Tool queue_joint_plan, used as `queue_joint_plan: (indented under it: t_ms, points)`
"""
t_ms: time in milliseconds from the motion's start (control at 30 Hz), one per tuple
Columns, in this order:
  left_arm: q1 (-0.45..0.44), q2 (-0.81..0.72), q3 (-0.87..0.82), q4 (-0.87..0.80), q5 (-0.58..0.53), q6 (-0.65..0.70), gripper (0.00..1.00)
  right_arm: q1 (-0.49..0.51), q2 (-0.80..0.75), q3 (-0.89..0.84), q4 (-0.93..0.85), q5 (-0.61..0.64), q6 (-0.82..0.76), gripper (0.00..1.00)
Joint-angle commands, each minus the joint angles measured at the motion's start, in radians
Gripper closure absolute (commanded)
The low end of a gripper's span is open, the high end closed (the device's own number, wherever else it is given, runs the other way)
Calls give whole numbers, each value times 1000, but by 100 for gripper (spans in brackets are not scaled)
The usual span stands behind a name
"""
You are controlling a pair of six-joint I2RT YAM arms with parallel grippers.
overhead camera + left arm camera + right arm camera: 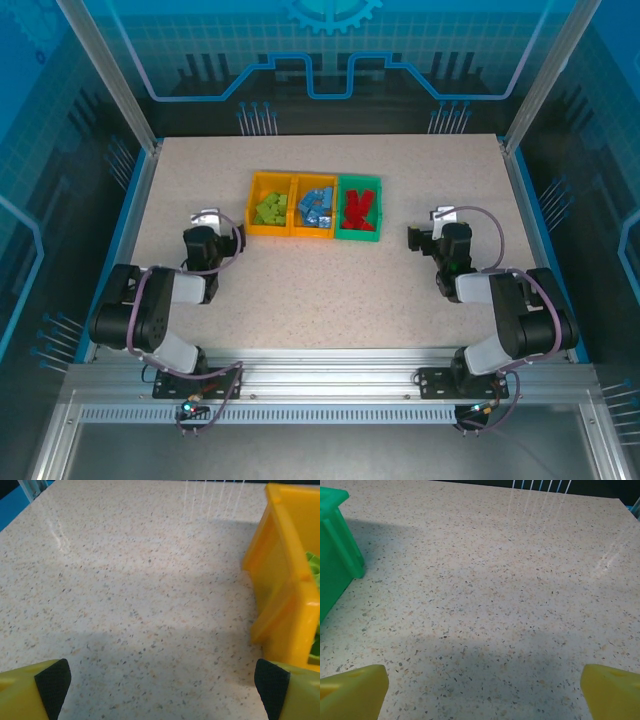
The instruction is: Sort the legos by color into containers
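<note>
Sitting near the middle of the worktop (300, 290), three joined bins are seen in a row in the top view: the left orange bin (253, 212), the middle orange bin (313, 235) and the green bin (358, 237) on the right. The lime legos (270, 209) are piled in the left orange bin, the blue legos (316, 206) in the middle orange bin and the red legos (358, 208) in the green bin. Pieces are heaped and too small to be counted.

Just left of the row the left tool (208, 220) is seen low over the worktop, near the left orange bin but not touching it. In the left wrist view its jaws are spread wide. The yellow fingers (47, 685), tipped with black pads, are seen at the bottom corners, with bare speckled worktop between them. The orange wall is seen at that view's right edge, with a bit of lime lego inside.

Right of the row the right tool (441, 218) is seen, near the green bin and apart from it. In the right wrist view its jaws are also spread wide, with yellow tips at the bottom corners and bare worktop between. A corner of the green bin is seen at the left edge. Both tools are seen empty.
</note>
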Motion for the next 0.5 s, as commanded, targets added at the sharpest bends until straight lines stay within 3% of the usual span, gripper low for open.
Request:
queue_joint_plan:
  t_ms: [0,467]
  points:
    - [2,0,-2,80,30,-26,1,-15,-1,12,41,-13,-6,0]
    - [2,1,-2,83,30,-25,1,-14,-1,12,42,-13,-7,0]
